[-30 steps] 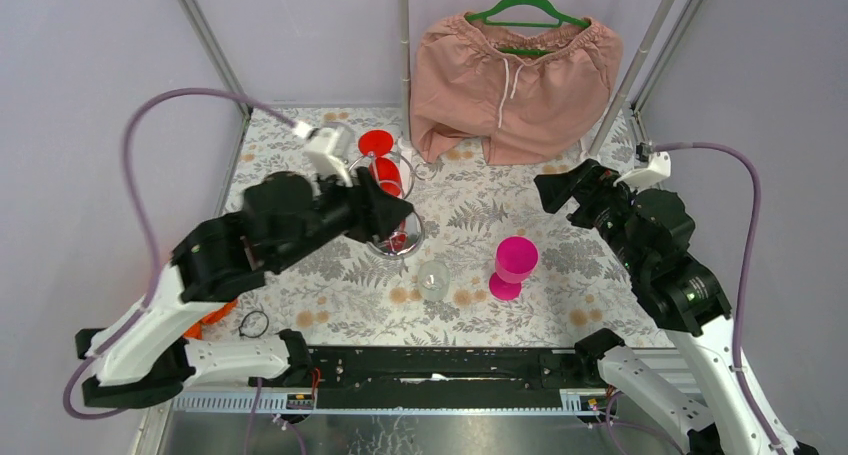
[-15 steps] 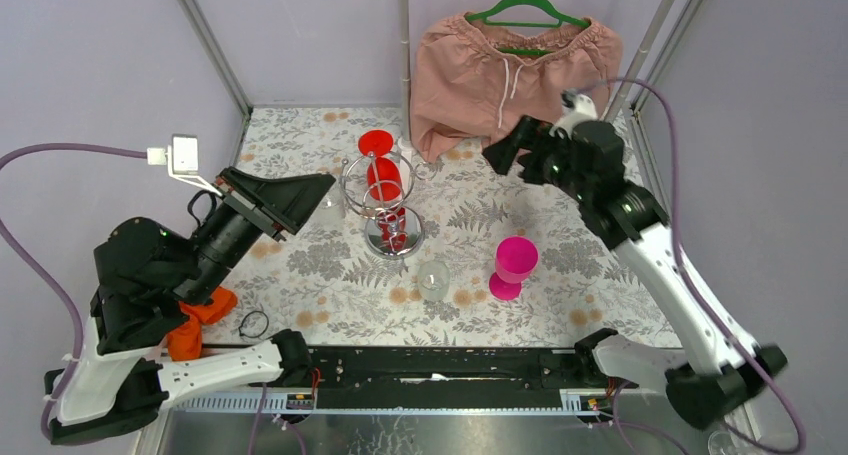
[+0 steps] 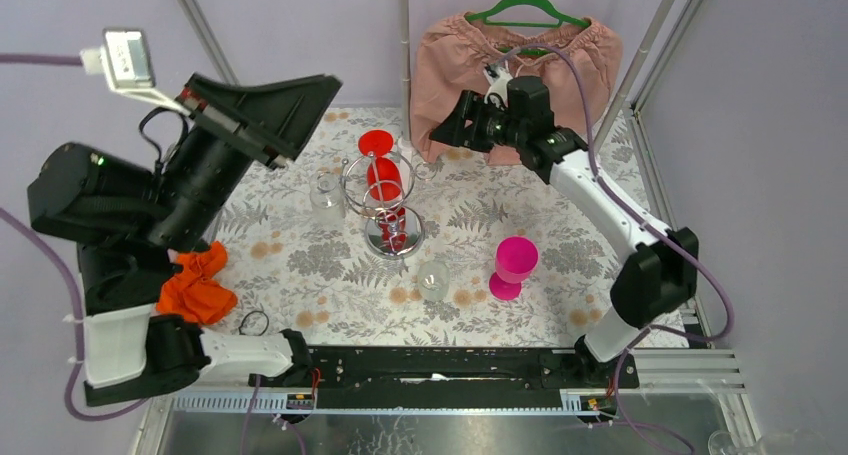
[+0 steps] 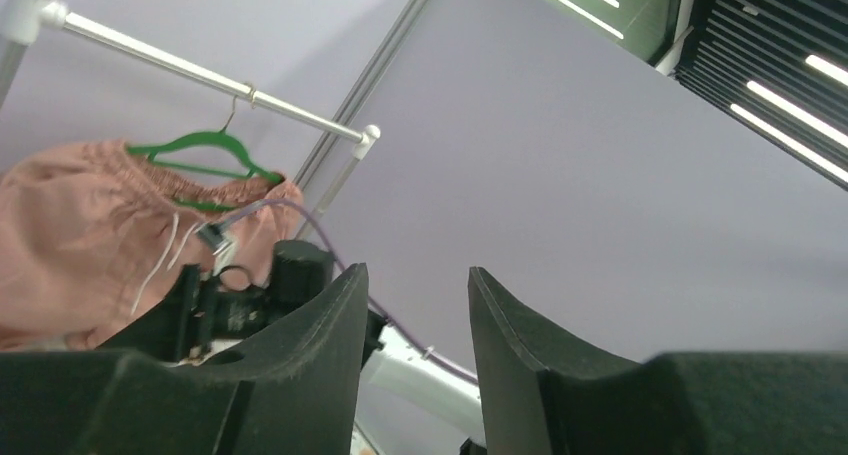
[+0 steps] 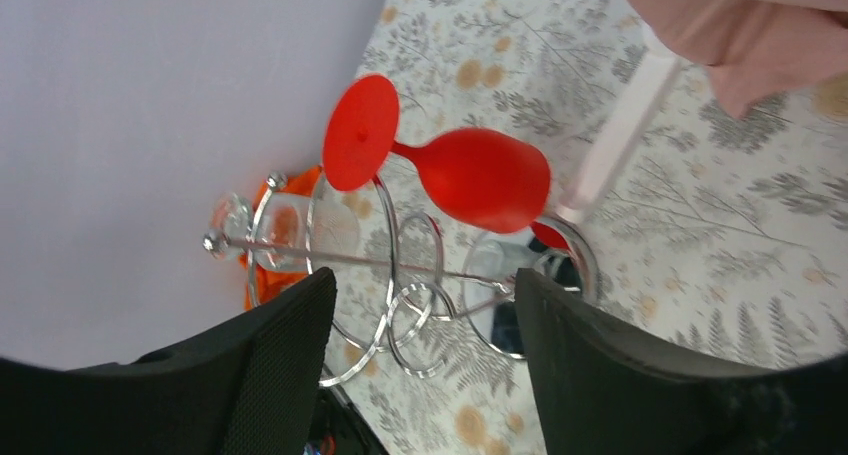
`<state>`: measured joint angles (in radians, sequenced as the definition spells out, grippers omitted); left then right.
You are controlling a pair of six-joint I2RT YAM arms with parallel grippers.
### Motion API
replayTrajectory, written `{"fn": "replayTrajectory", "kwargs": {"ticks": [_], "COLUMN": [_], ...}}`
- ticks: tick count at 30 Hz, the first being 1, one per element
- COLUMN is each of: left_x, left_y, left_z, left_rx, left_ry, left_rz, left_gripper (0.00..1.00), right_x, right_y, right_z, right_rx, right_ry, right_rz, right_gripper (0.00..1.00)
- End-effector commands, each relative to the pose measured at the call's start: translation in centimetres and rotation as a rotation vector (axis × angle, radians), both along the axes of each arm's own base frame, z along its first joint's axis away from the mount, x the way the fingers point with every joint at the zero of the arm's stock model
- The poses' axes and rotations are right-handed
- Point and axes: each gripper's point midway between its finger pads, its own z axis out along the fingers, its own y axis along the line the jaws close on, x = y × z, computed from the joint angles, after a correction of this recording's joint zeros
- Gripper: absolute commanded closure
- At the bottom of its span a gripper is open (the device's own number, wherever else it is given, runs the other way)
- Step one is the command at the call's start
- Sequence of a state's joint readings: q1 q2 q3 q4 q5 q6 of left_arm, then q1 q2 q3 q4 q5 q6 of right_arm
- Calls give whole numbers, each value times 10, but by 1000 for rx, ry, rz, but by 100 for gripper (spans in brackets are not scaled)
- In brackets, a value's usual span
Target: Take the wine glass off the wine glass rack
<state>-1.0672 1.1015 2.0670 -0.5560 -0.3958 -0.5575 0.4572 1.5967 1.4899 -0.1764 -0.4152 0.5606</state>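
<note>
The table (image 3: 580, 225) is the biggest thing, with a leafy cloth on it. Lilac walls stand along its left, back and right edges, and a black rail (image 3: 440, 363) runs along the near edge. The left arm (image 3: 170, 195) is up high over the left edge, well away from everything on the table. Its left pincer (image 4: 415, 285) points up at the wall. Its two fingers stand apart and there is nothing between them. The right arm (image 3: 600, 200) reaches from the right side across to the back. The right pincer (image 3: 447, 133) hangs in the air in front of the pink shorts (image 3: 515, 70) on a green hanger (image 3: 527, 10). It faces the wine glass rack (image 3: 385, 200) but does not touch it. Its fingers are apart too, holding nothing.

The rack stands left of the middle of the table, toward the back. The red wine glass (image 3: 385, 178) hangs upside down on it, foot on top. A clear glass (image 3: 327, 195) stands just left of the rack. A second clear glass (image 3: 433, 278) and a pink glass (image 3: 513, 263) stand nearer the front, apart from each other. There is bare cloth between the rack and the right edge. An orange cloth (image 3: 195, 287) lies by the left edge, and a small black ring (image 3: 253, 323) lies near the front rail.
</note>
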Motion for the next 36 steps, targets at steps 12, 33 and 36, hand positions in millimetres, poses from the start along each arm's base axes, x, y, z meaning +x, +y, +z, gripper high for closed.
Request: {"fn": "replayTrajectory", "kwargs": {"ticks": [12,33,36], "left_x": [83,285,280], "left_y": [-17,112,120], "left_z": [-26,-162,-169], "left_rx": [227,-56,-133], "left_ry": [64,367,364], "left_rz": [403,33,-73], "left_gripper": [57,70,72], "right_x": [41,43,40], "right_y": [75,93,98], "right_z": [12,-4,-10], "right_rx": [254,292,287], "right_ry": [32,106,117], "right_rz": [288,372,380], "right_gripper": [34,44,45]}}
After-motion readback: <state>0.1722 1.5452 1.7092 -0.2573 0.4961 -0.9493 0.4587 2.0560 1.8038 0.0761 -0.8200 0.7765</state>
